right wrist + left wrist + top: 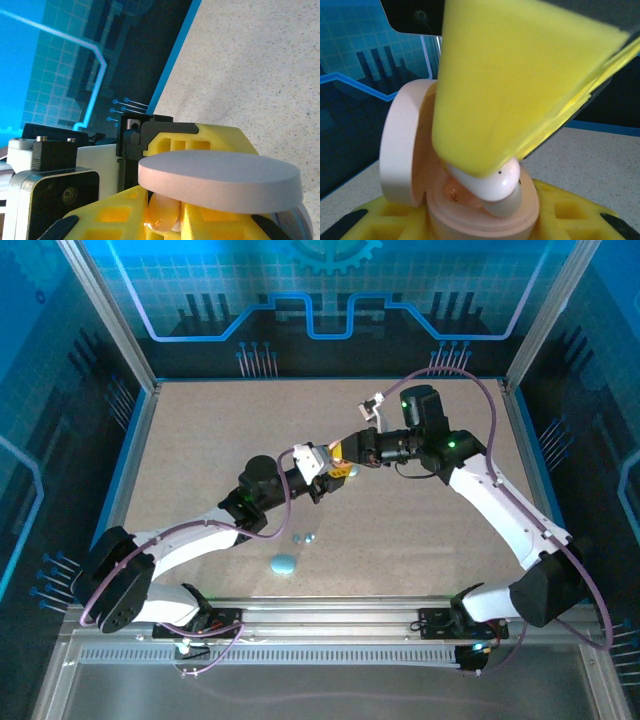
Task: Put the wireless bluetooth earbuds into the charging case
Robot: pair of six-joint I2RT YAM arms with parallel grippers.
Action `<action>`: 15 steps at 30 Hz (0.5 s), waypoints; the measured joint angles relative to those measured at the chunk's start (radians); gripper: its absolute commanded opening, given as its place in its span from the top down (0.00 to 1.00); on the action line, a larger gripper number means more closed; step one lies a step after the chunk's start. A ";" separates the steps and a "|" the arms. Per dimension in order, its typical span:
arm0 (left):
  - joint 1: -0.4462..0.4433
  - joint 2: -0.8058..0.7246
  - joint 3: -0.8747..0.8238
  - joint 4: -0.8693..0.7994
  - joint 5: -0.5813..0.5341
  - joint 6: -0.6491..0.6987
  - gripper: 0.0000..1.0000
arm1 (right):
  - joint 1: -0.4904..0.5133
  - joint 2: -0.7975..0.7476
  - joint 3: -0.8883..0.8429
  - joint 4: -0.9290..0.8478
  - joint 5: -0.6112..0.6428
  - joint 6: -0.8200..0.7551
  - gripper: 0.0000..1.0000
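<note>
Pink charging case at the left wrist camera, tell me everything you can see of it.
The pink charging case looks like smooth matte plastic, round and open. Its lid stands upright at the left of the base. The base sits clamped between the yellow fingers of the left end effector. A glossy pale earbud rests partly in its cavity, gripped from above by the right end effector.

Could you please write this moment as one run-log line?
left gripper: shut on pink case | right gripper: shut on earbud, at case socket | table: two loose earbuds, blue case
</note>
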 measured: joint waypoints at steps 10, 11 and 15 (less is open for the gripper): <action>-0.004 0.003 0.000 0.000 -0.005 0.000 0.68 | 0.029 0.010 0.050 -0.091 0.086 -0.068 0.74; -0.005 0.003 0.000 0.000 -0.007 0.000 0.68 | 0.031 0.011 0.053 -0.097 0.093 -0.071 0.74; -0.005 0.004 0.000 -0.001 -0.008 0.000 0.68 | 0.038 0.015 0.064 -0.117 0.110 -0.087 0.73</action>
